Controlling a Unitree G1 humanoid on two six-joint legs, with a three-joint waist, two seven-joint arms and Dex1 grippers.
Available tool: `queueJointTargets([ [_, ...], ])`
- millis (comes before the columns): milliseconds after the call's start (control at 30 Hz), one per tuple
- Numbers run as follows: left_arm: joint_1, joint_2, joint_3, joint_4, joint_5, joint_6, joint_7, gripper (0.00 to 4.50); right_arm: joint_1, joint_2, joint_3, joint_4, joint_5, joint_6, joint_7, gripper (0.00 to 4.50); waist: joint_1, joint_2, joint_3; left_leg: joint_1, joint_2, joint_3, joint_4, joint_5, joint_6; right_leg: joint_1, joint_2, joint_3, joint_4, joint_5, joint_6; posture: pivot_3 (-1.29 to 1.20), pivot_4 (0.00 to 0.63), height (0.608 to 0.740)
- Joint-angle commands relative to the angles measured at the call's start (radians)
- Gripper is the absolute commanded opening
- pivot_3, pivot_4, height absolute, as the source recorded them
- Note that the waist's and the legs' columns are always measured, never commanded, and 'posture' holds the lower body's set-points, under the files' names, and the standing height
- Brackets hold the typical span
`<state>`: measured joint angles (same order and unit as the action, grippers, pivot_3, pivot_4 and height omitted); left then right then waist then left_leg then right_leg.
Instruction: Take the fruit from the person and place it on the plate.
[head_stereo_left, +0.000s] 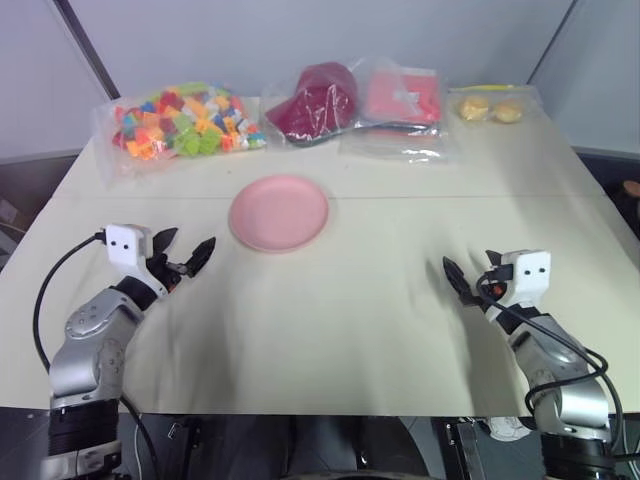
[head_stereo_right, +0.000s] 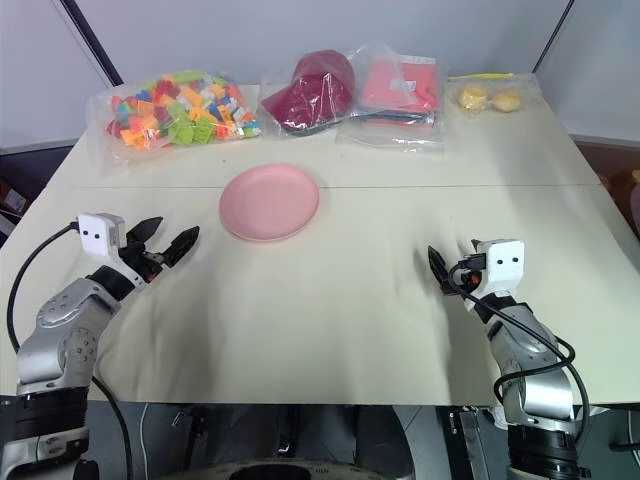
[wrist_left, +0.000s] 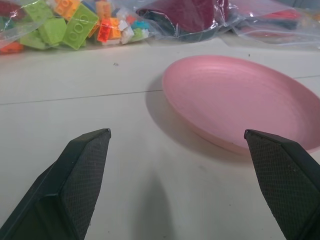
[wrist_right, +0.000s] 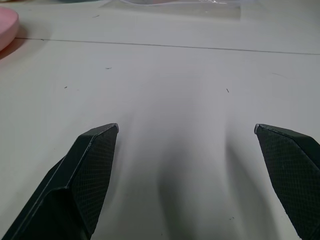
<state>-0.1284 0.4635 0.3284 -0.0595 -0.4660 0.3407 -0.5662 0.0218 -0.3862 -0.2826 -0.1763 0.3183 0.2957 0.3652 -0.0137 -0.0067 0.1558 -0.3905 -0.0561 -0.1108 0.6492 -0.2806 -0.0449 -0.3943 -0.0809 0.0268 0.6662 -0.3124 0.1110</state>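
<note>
Fruit: not on the bench yet, and no person's hand reaches in, so the handover is not begun. Judged from the task alone, a small citrus should be light, firm with slight give, and its rind smooth and a little slick; being round, it can roll or squirt out of a shallow pinch. Best hold, I judge, is across its widest part, one pad on each side, closed gently enough not to bruise it.

Left claw (head_stereo_left: 184, 256): empty, jaws spread wide, hovering low over the bench. Its fingers (wrist_left: 82, 172) are black wedges with a fine cross-hatched face, which should help against a slick rind.

Right claw (head_stereo_right: 440, 269): also empty and spread wide, low over bare bench well to the right of the plate; same textured black fingers (wrist_right: 90, 172).

Plate (head_stereo_left: 279, 212): round, flat, plain pink, matte, with a low raised rim; it sits just ahead of the left claw, near mid-bench, nothing on it. The shallow rim gives little stop to a rolling fruit.

Bench (head_stereo_left: 360, 300): pale cream, smooth, a thin seam running across it.

Far edge, all in clear crinkled plastic: bag of coloured toy bricks (head_stereo_left: 185, 122), dark red cap (head_stereo_left: 315, 103), pink square packet (head_stereo_left: 402, 98), two pale yellow lumps (head_stereo_left: 490, 108).
</note>
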Motion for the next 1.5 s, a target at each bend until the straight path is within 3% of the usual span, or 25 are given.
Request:
queueJointTargets([
  [33, -0.001, 0.016, 0.011, -0.03, -0.018, -0.004, -0.016, 4.5, -0.001, -0.009, -0.017, -0.051, 0.0, -0.023, -0.003, 4.47, 0.0, 0.0, 0.0, 0.0, 0.0, 0.0, 0.0, 0.0, 0.0, 0.0, 0.0, 0.0, 0.0, 0.0, 0.0, 0.0, 0.15, 0.74],
  [1500, 0.01, 0.026, 0.007, -0.032, -0.004, -0.009, -0.038, 4.5, -0.013, -0.011, -0.017, -0.026, -0.004, -0.048, -0.006, 4.47, 0.0, 0.0, 0.0, 0.0, 0.0, 0.0, 0.0, 0.0, 0.0, 0.0, 0.0, 0.0, 0.0, 0.0, 0.0, 0.0, 0.15, 0.74],
])
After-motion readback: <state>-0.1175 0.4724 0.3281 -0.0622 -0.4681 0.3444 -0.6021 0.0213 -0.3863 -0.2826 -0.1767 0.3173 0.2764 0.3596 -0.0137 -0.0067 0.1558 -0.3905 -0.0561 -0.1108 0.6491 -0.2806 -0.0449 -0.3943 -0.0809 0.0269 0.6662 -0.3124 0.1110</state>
